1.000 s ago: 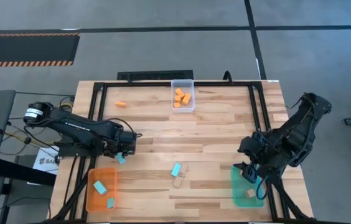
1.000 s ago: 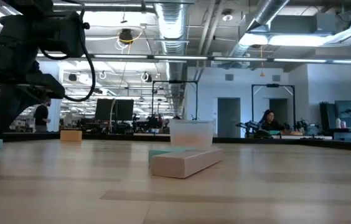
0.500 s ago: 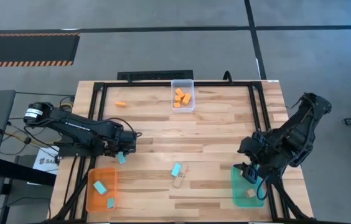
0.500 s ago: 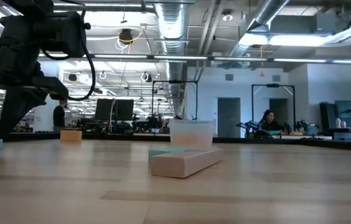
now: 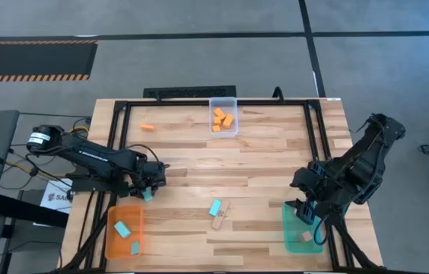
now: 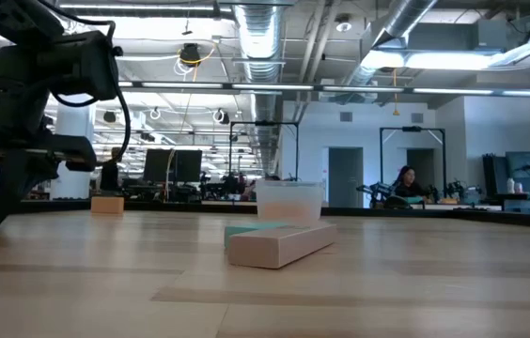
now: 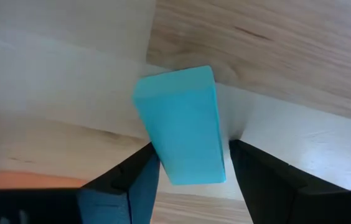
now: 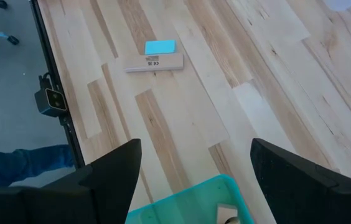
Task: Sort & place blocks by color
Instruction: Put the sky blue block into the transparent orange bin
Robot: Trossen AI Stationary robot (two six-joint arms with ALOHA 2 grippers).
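- Pale planked wooden tabletop (image 5: 260,164) in a black frame, carrying three trays and the scattered blocks.
- Left dark arm, reaching over the near-left part of the tabletop; its left claw (image 5: 148,186) sits low, just beyond the orange tray.
- Right dark arm, waiting at the near-right; its right claw (image 5: 304,211) hangs above the teal tray, fingers spread and holding nothing.
- Orange plastic tray (image 5: 110,242), near-left corner, holding two light blue blocks (image 5: 122,228).
- Teal-green plastic tray (image 5: 289,234), near-right, holding two tan wooden blocks (image 5: 306,237).
- Clear plastic tray (image 5: 224,131), far centre, holding several orange blocks (image 5: 222,118).
- Long tan wooden block (image 5: 220,218), near centre, lying flat, with a small light blue block (image 5: 214,207) touching its far-left side.
- Light blue block (image 7: 185,124) between the left claw's fingers (image 7: 132,180); the fingers stand at either side of it, and whether they are pressing on it cannot be told.
- Single orange block (image 5: 147,127), lying alone at the far left of the tabletop.
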